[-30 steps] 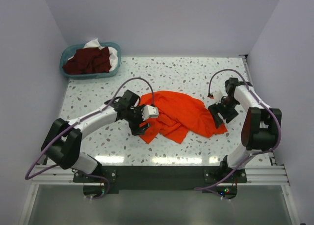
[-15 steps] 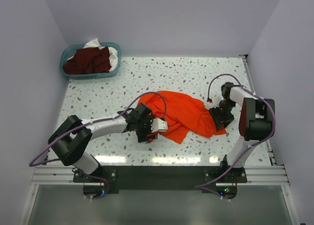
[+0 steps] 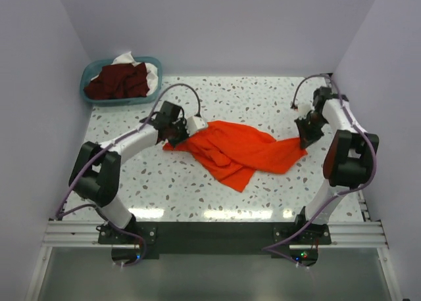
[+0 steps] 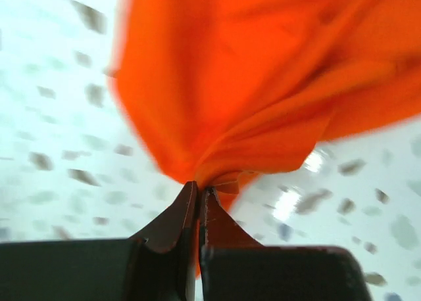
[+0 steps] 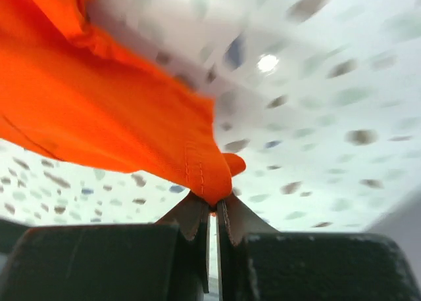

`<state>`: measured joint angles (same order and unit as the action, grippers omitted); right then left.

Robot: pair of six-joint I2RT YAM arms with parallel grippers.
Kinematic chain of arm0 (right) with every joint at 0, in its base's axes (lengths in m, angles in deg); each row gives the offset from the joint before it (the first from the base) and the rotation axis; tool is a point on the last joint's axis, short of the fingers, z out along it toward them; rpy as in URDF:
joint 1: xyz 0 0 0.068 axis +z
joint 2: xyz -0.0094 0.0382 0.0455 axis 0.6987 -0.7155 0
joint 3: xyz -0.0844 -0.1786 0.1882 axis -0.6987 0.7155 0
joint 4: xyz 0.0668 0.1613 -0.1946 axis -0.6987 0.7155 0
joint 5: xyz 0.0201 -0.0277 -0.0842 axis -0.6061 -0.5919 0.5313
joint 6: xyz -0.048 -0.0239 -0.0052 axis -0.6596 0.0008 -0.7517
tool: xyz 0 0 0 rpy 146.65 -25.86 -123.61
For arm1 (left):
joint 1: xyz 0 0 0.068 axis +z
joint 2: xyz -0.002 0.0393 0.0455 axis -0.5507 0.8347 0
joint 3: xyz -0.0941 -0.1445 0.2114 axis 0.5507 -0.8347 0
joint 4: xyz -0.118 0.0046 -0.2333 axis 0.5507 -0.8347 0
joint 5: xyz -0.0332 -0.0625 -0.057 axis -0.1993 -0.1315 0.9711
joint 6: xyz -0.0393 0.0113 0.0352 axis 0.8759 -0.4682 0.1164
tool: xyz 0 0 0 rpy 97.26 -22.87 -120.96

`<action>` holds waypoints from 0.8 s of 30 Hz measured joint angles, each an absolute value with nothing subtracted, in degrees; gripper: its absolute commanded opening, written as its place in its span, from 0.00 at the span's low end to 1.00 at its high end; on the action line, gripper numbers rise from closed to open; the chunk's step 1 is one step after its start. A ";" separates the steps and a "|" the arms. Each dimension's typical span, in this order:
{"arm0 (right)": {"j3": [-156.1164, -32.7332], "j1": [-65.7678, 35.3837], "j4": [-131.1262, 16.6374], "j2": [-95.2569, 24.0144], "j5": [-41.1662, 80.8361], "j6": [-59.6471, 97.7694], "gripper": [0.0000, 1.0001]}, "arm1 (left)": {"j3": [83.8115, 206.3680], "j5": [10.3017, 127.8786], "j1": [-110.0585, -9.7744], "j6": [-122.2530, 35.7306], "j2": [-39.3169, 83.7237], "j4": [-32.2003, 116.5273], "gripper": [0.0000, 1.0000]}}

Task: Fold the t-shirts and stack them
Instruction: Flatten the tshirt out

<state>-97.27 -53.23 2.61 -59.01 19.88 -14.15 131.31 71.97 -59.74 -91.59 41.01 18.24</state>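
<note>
A bright orange-red t-shirt point(image 3: 240, 153) lies across the middle of the speckled table, crumpled and sagging toward the front. My left gripper point(image 3: 172, 140) is shut on its left edge; in the left wrist view the cloth point(image 4: 263, 84) bunches into the pinched jaws of the left gripper point(image 4: 198, 186). My right gripper point(image 3: 303, 142) is shut on the shirt's right corner, where a stitched hem point(image 5: 197, 173) is clamped in the right gripper point(image 5: 214, 206). More t-shirts, dark maroon point(image 3: 118, 81) with some white cloth point(image 3: 151, 71), lie piled in the teal basket point(image 3: 105, 100).
The teal basket sits in the table's far left corner against the wall. Pale walls close in the table point(image 3: 250, 97) on the left, back and right. Both arms reach inward from the near edge, with cables looping above them.
Both grippers closed on the orange-red shirt and pulled it a little away from me.
</note>
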 measured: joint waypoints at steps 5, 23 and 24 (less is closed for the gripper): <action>-117.73 -56.15 3.74 -58.94 16.34 -13.56 0.00 | 149.37 74.78 -55.66 -91.96 44.51 16.09 0.00; -152.37 -62.06 -9.50 -51.18 15.90 -0.75 0.00 | 193.65 85.84 -46.08 -66.92 61.73 37.97 0.00; -149.03 -62.30 -10.42 -48.43 15.66 -1.38 0.00 | 190.74 87.51 -45.54 -66.35 59.61 39.24 0.00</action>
